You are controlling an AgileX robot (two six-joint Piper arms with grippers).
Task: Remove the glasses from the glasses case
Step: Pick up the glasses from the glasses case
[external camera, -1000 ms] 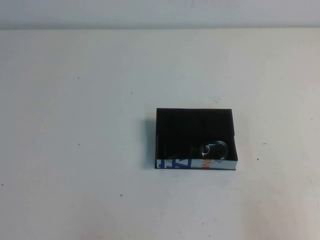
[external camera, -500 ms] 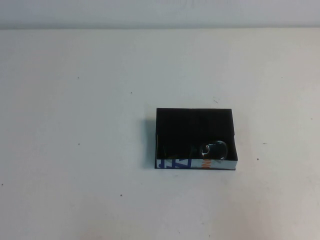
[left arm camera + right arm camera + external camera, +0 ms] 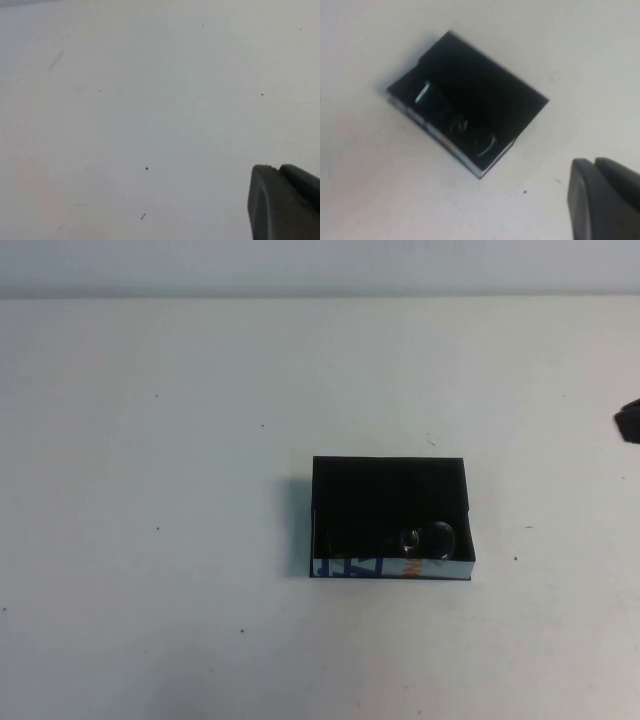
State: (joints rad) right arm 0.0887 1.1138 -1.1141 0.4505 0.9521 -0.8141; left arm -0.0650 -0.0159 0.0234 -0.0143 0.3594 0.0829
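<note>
The glasses case [image 3: 345, 566] is a shallow black box on the white table, right of centre, with its white lettered wall towards me. The dark glasses [image 3: 428, 537] lie inside along that wall, with one lens catching light at the right end. The right wrist view shows the case [image 3: 490, 95] with the glasses [image 3: 457, 125] in it. My right gripper [image 3: 594, 161] is shut and empty, hovering above bare table well to the right of the case. It shows as a dark tip at the high view's right edge [image 3: 629, 422]. My left gripper [image 3: 277, 167] is shut and empty over bare table, outside the high view.
The white table [image 3: 160, 540] has only small dark specks on it. A pale wall [image 3: 300, 265] runs along its far edge.
My right gripper's dark tip has come into the high view at the right edge. The case and the glasses have not moved.
</note>
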